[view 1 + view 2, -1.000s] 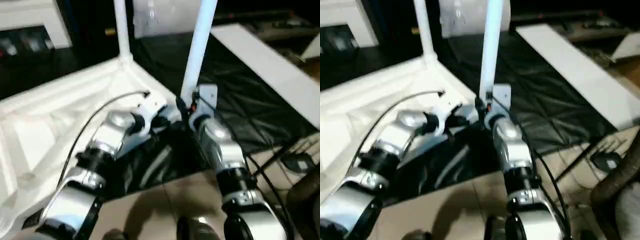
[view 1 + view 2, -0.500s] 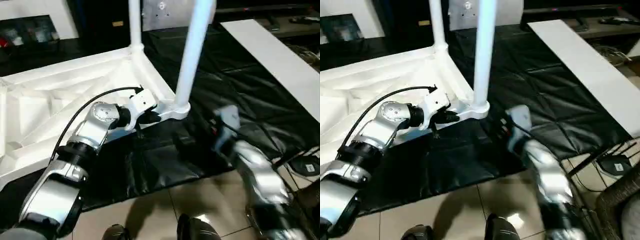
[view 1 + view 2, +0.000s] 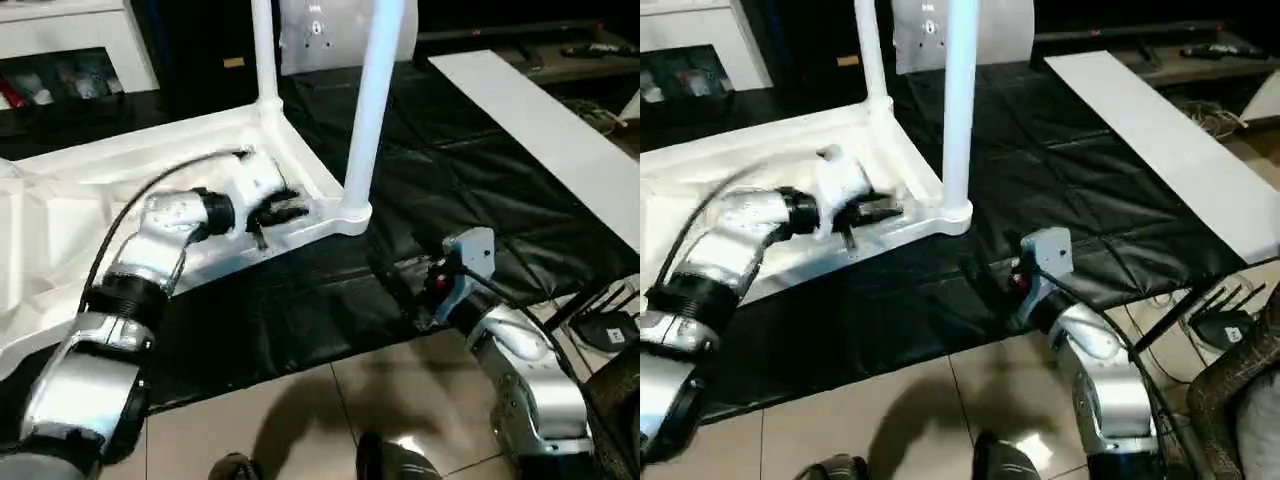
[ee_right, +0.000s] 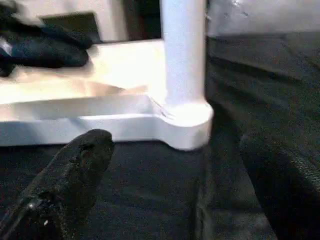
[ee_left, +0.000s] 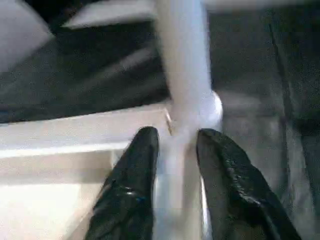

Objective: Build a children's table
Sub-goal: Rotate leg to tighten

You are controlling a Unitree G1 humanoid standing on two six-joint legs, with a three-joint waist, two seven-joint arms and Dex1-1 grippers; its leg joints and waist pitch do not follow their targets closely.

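The children's table lies upside down, its white ribbed top (image 3: pixel 60 230) on the black sheet. Two white legs stand upright in corner sockets: a far leg (image 3: pixel 264 50) and a near leg (image 3: pixel 368 110), which sits in the near corner socket (image 3: pixel 350 215). My left gripper (image 3: pixel 283 209) hovers over the top's rim just left of that socket. Its black fingers (image 5: pixel 135 185) are a little apart and point at the leg's foot (image 5: pixel 187 100), holding nothing. My right gripper (image 3: pixel 400 293) stands wide open low over the sheet, a hand's width in front of the socket (image 4: pixel 187 120), with both fingers (image 4: pixel 75 170) in sight.
A long white board (image 3: pixel 540 120) lies along the right side of the black sheet (image 3: pixel 460 170). A white shelf unit (image 3: pixel 70 30) and a pale panel (image 3: pixel 330 30) stand at the back. Tiled floor (image 3: pixel 300 420) runs along the front. Cables (image 3: pixel 605 330) lie at the right.
My right gripper has left the foot of the near leg, drawn back toward the front and opened wide. My left gripper's fingers have parted beside the corner socket. The camera has shifted.
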